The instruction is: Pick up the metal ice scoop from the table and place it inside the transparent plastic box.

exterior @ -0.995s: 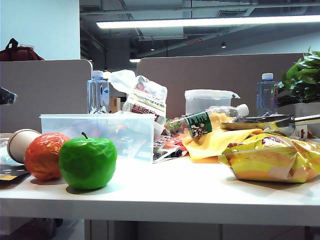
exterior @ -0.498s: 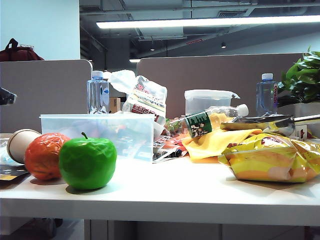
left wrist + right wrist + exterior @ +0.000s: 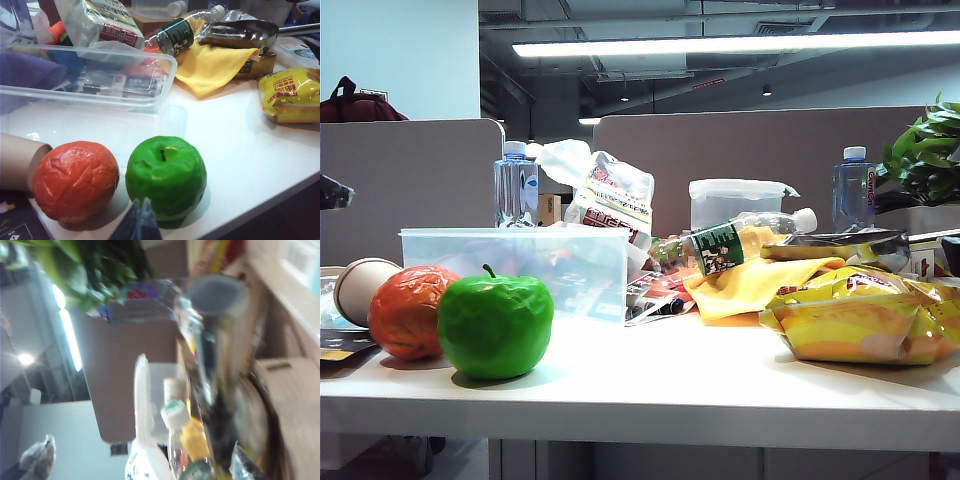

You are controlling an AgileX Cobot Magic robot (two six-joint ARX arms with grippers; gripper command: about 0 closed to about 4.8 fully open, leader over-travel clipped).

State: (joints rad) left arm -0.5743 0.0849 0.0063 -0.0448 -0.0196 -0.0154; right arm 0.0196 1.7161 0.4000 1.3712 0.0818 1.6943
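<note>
the metal scoop [image 3: 850, 243] is seen lying at the far right of the white table [image 3: 700, 385], resting on a yellow cloth [image 3: 750, 282] behind a yellow snack bag [image 3: 860, 325], with its long handle running off toward the right edge. in the left wrist view the scoop [image 3: 240, 34] lies above the cloth [image 3: 210, 67], just beside a tipped bottle with a green label [image 3: 182, 32]. the clear plastic box [image 3: 515, 268] stands on the left part of the table, well apart from the scoop, behind a green apple [image 3: 495, 322] and an orange ball [image 3: 408, 310]; a cardboard tube [image 3: 358, 288] lies to the left of the ball. a taller lidded tub [image 3: 735, 203] and two upright water bottles are placed further back.

the left gripper [image 3: 137, 222] is held just in front of the apple [image 3: 166, 176], its dark fingertips drawn together to a point with nothing between them. the right gripper shows at the bottom of the blurred right wrist view, where the scoop's shiny handle [image 3: 217, 350] is recognised close to the camera; its jaws are spread wide, with no object seen in them.
</note>
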